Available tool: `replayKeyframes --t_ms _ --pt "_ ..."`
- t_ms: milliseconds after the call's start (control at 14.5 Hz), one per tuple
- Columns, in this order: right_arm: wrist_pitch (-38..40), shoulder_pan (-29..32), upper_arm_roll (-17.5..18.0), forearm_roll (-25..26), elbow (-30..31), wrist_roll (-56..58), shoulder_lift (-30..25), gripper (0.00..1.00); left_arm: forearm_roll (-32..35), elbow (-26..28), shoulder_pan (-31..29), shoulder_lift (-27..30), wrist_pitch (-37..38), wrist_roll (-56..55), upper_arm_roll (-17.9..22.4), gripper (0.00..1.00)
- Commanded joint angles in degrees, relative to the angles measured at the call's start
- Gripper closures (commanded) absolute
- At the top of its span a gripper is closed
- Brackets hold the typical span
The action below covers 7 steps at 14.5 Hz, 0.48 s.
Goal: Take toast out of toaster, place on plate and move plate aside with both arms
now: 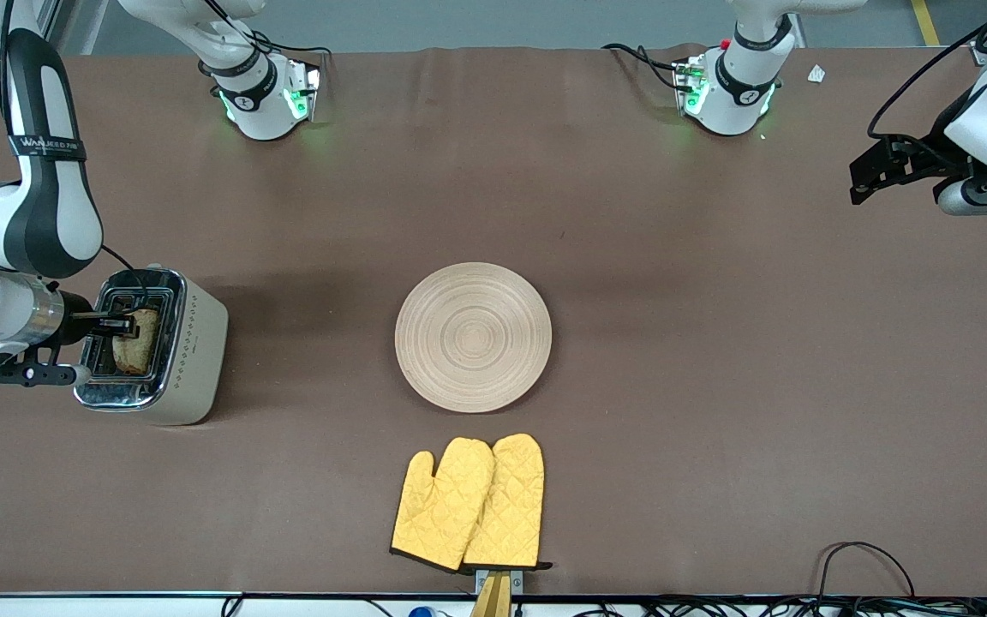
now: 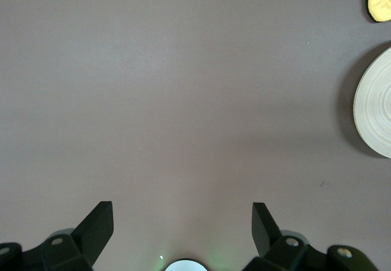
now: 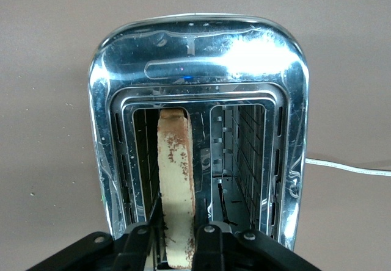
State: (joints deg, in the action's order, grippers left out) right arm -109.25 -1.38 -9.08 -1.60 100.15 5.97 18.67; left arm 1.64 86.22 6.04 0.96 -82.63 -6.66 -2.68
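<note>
The right tool [image 3: 174,237] clamps the speckled brown toast [image 3: 176,179], standing edge-up in the chrome-topped cream toaster [image 1: 194,360] near the tabletop's right-arm end. It must lift straight upward. The left tool [image 2: 183,228] waits spread wide.

table [image 1: 716,386]: brown | on it: toaster [image 1: 194,360], plate [image 1: 473,337], mitts [image 1: 469,504]

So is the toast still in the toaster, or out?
In. The toast stands upright in one toaster slot, with the right tool closed around its edge; the plate is bare.
</note>
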Motion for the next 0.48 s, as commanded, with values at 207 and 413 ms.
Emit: replayKeyframes --t_ms 207,413 --pt "-0.3 1.0 0.5 -1.0 -0.1 1.3 0.1 0.82 -0.5 -1.3 0.1 -0.6 0.2 1.0 0.1 0.00" --pt "-0.3 0.9 0.5 -1.0 -0.1 1.3 0.1 0.82 -0.5 -1.3 0.0 -0.6 0.2 1.0 0.1 0.00"
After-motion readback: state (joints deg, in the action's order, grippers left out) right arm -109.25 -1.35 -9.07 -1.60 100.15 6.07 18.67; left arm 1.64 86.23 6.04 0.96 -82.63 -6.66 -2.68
